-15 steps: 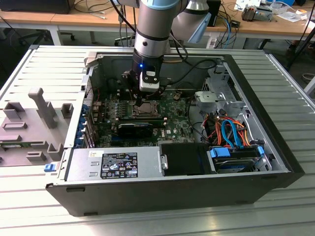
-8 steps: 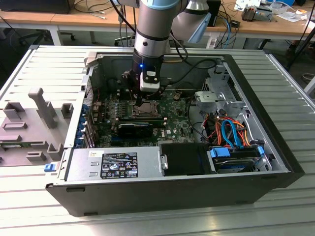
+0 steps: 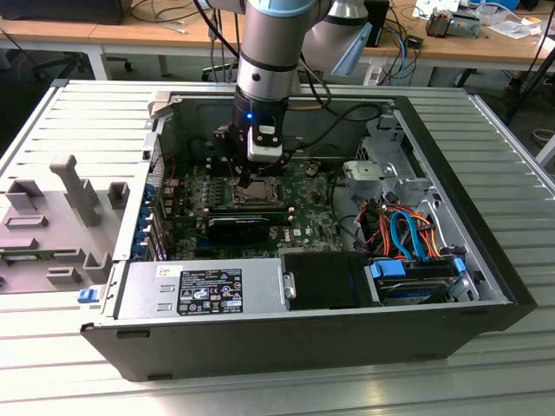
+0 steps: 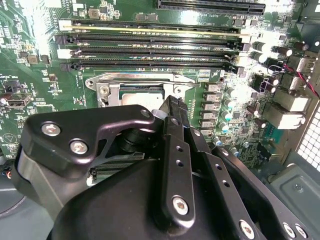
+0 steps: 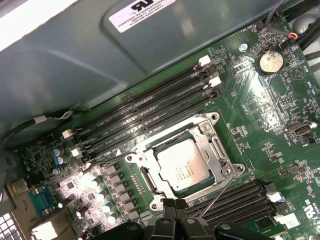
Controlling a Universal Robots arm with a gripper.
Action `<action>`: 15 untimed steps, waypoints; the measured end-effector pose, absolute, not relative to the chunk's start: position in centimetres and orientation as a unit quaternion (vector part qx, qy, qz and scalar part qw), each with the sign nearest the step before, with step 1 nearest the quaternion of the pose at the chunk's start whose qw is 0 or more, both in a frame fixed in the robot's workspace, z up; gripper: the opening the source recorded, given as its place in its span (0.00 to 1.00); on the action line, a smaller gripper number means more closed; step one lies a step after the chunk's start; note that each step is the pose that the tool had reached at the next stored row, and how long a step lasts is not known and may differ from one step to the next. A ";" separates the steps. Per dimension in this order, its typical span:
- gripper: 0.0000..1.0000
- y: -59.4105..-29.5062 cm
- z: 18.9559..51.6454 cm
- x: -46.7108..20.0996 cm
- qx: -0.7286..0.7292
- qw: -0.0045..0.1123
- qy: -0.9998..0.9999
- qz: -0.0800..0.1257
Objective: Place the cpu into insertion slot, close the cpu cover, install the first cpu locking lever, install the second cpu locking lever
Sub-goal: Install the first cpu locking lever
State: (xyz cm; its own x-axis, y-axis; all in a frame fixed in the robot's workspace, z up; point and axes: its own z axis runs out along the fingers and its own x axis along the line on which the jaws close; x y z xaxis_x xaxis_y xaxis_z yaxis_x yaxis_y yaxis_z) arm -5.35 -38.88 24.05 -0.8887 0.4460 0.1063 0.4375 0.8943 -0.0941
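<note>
The black robot gripper (image 5: 172, 210), fingers pressed together and empty, hovers beside the square silver-topped cpu (image 5: 183, 165) seated under its thin silver hinged cover (image 5: 212, 142). The stiff, springy wire levers look best pushed near their free ends.

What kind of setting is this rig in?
Likely a robotics lab or workshop: an opened desktop PC case lies on a ribbed metal workbench, with cable-strewn wooden desks behind and a grey parts fixture beside it.
</note>
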 end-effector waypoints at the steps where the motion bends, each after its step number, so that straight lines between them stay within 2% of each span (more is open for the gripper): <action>1: 0.11 -38.9 24.0 -5.4 -0.227 0.063 -0.971 0.034; 15: 0.11 -38.9 24.0 -5.4 -0.217 0.062 -0.974 0.034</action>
